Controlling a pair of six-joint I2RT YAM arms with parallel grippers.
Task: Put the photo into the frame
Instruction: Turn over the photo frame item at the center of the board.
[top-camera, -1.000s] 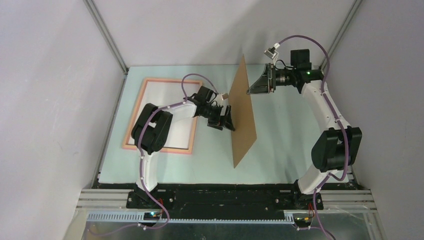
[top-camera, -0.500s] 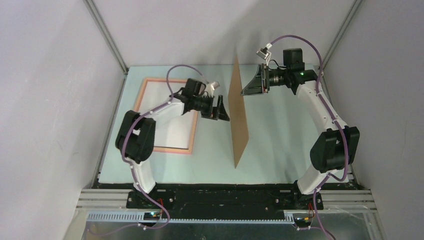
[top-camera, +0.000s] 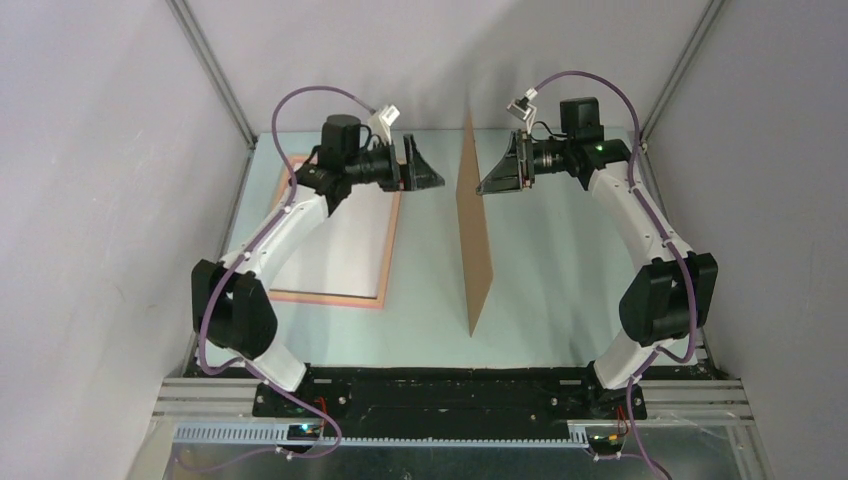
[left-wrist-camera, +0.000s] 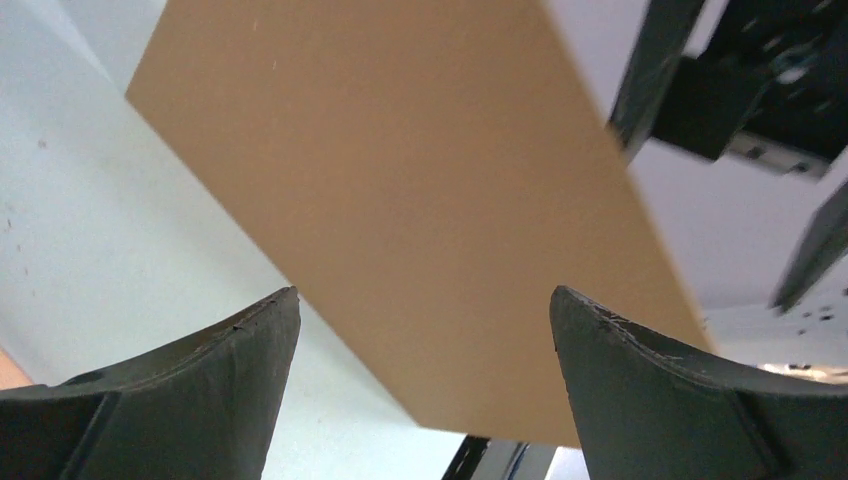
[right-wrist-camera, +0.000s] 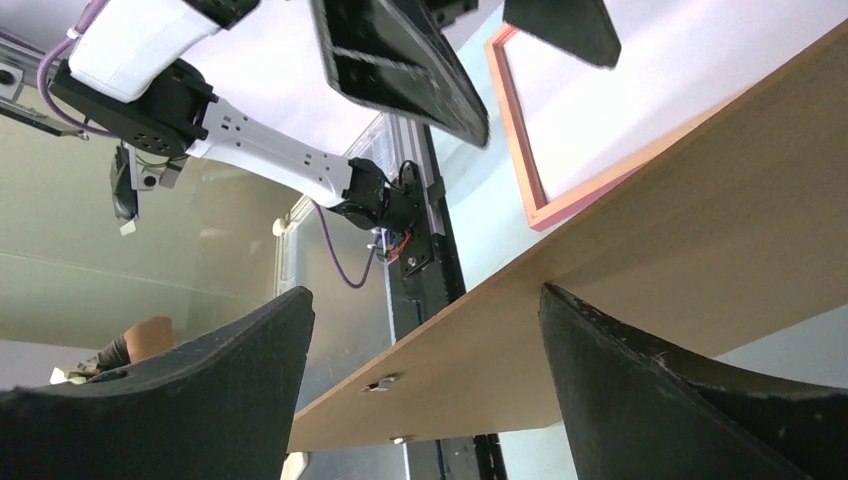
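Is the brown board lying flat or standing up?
Standing on edge, nearly upright: from above the board is a thin sliver rising off the table.

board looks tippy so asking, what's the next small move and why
Probably ease the right gripper left against the brown board to tip it further upright: it stands on edge between two open grippers, neither gripping it, with the right gripper close by its far end, and the frame lies flat to its left.

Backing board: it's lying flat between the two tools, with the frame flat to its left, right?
No. The top external view shows the backing board standing on edge, not lying flat. It is between the left tool and right tool, and the frame lies flat to its left.
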